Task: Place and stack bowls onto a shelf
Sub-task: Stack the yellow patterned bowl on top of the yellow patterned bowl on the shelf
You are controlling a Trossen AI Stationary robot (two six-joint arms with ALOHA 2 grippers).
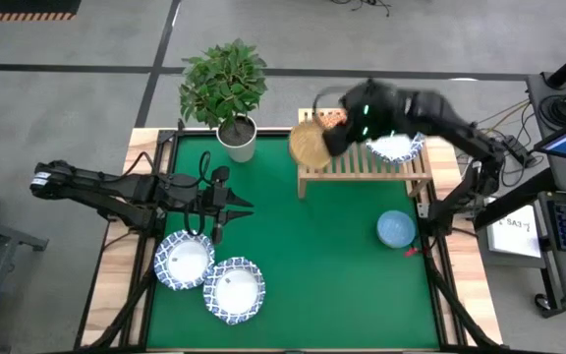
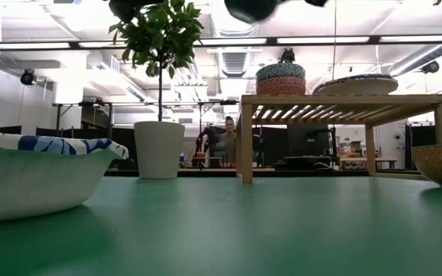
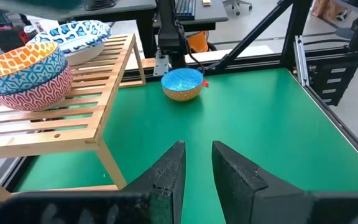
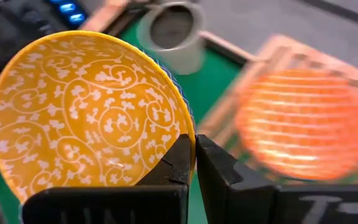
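I see the green table w/ the wooden shelf at its far side, slatted top on short legs; plant pot sits just left of it.

Bowls next, big to small: two wide white ones w/ blue patterned rims lie at the near left, one touching the other; a third wide white bowl rests on the shelf's right part. The yellow-orange bowl is tilted on edge over the shelf's left end, white scroll pattern inside; the right gripper pinches its rim, fingers closed on it. Orange-red bowl sits on the shelf behind it, nested in a stack; light blue bowl stands alone on the table, near right of the shelf's front.

Left gripper waits high over the table's left, just beyond the two white bowls; fingers a narrow gap apart, nothing btwn them.

Views differ: left wrist cam shows the stack as a bowl orange inside and blue outside, in a red one; overhead doesn't resolve that. Low cam shows the stack's side on the shelf top, and a person in the room beyond; the right wrist cam alone gives me the grip on the rim.
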